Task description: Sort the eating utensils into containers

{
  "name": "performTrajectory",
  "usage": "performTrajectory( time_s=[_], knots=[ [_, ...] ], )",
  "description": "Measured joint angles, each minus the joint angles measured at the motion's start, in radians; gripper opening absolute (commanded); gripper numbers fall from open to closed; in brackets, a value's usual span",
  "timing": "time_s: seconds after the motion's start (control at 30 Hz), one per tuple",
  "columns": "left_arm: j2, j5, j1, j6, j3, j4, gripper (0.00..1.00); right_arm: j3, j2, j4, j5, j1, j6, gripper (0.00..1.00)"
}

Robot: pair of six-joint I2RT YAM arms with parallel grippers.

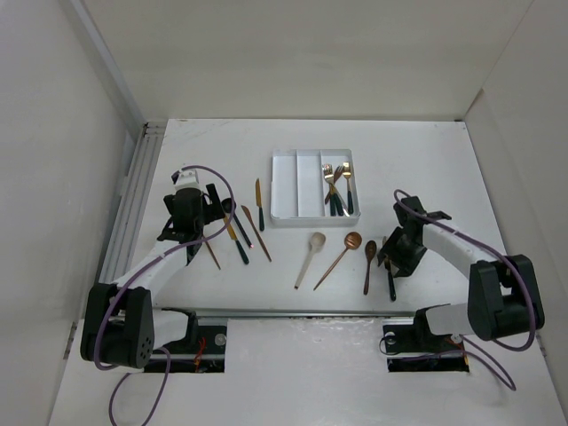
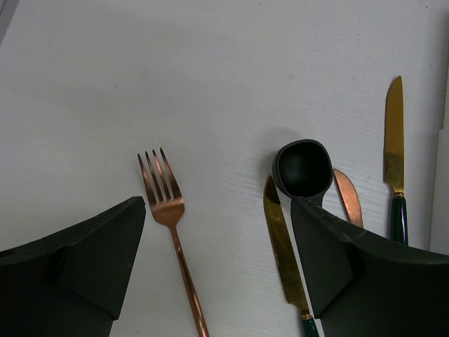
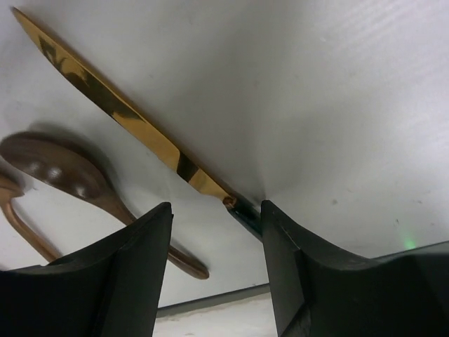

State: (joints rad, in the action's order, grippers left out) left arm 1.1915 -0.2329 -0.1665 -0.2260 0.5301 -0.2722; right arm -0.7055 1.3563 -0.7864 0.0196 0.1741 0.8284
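The white tray (image 1: 286,186) has three long compartments; several gold utensils (image 1: 338,188) lie in the right one. My left gripper (image 1: 197,217) is open and empty, well above a copper fork (image 2: 171,214) that lies between its fingers. A gold knife (image 2: 283,249), a black spoon (image 2: 303,167), a copper knife (image 2: 348,198) and a green-handled gold knife (image 2: 394,151) lie to its right. My right gripper (image 1: 391,257) is open, with a gold knife (image 3: 116,109) running between its fingers. That knife's dark handle (image 3: 247,212) is against the right finger.
A cream spoon (image 1: 311,257), a copper spoon (image 1: 339,257) and a dark brown spoon (image 1: 369,264) lie in front of the tray. The brown spoon also shows in the right wrist view (image 3: 66,172). White walls close in the table on three sides.
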Motion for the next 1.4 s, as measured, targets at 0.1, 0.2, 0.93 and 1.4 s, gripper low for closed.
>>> performTrajectory(
  time_s=[0.1, 0.2, 0.93, 1.4],
  knots=[
    [0.000, 0.000, 0.000, 0.000, 0.000, 0.000, 0.82, 0.023, -0.040, -0.027, -0.006, 0.021, 0.036, 0.59],
    [0.000, 0.000, 0.000, 0.000, 0.000, 0.000, 0.82, 0.028, -0.060, -0.051, -0.009, 0.054, 0.068, 0.58],
    [0.000, -0.008, 0.000, 0.000, 0.000, 0.012, 0.82, 0.028, 0.016, -0.104, -0.032, 0.333, 0.315, 0.46],
    [0.000, -0.009, 0.001, 0.000, 0.000, 0.013, 0.82, -0.040, 0.076, -0.155, 0.042, 0.352, 0.381, 0.00]
  ],
)
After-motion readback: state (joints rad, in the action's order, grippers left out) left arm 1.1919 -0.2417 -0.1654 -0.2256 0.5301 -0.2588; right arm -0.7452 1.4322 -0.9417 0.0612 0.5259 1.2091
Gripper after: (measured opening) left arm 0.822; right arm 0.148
